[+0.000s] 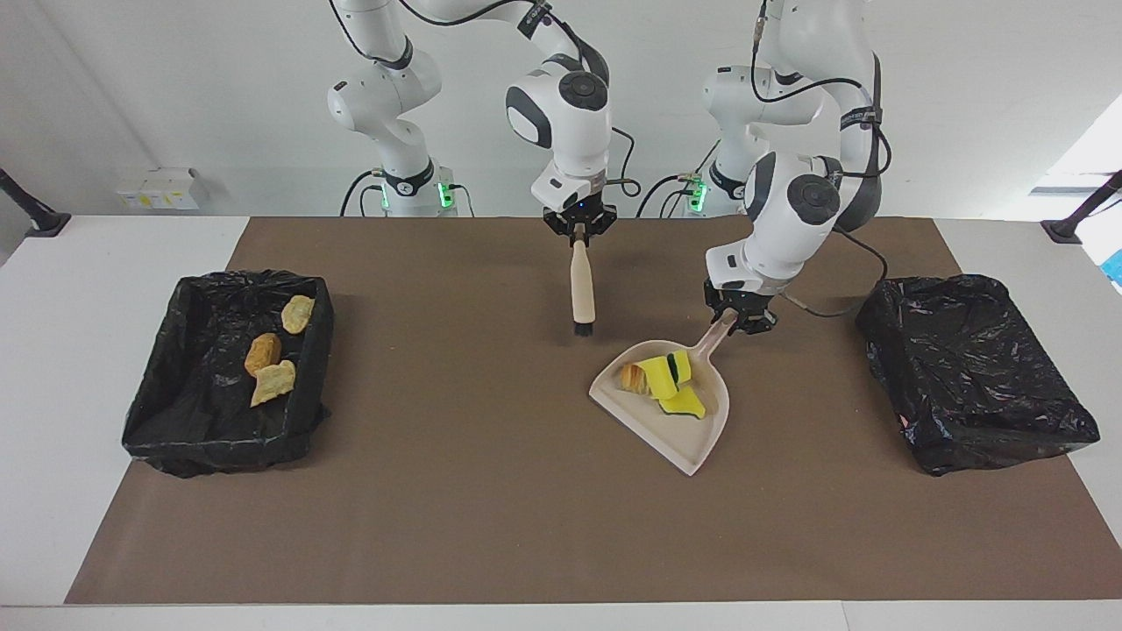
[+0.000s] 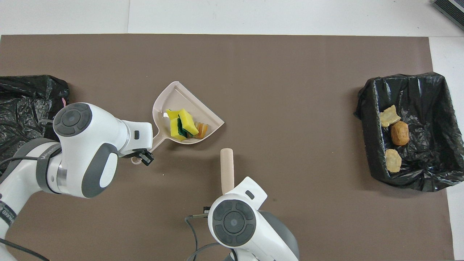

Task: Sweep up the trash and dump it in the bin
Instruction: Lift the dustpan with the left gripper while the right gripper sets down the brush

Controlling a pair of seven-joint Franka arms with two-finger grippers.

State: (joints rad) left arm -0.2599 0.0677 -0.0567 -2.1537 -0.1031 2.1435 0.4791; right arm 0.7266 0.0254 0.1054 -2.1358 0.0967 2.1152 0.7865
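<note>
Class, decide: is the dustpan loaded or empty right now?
Loaded. The dustpan holds yellow sponge pieces and one tan chunk, gathered near its handle, which the left pincer grips.

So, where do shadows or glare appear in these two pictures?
Facing view: soft shadows lie on the brown mat under the brush and beside the dustpan; bright window glare at the edge toward the left arm's end. Overhead view: shiny highlights on the black bin liner; the brush shadow is faint.

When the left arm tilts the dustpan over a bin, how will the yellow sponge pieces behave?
The yellow sponge pieces look foamy, so probably light. They lie loosely piled in the dustpan, held by the left gripper, so they should slide out together. Being blocky, they are unlikely to roll, though they may bounce.
</note>
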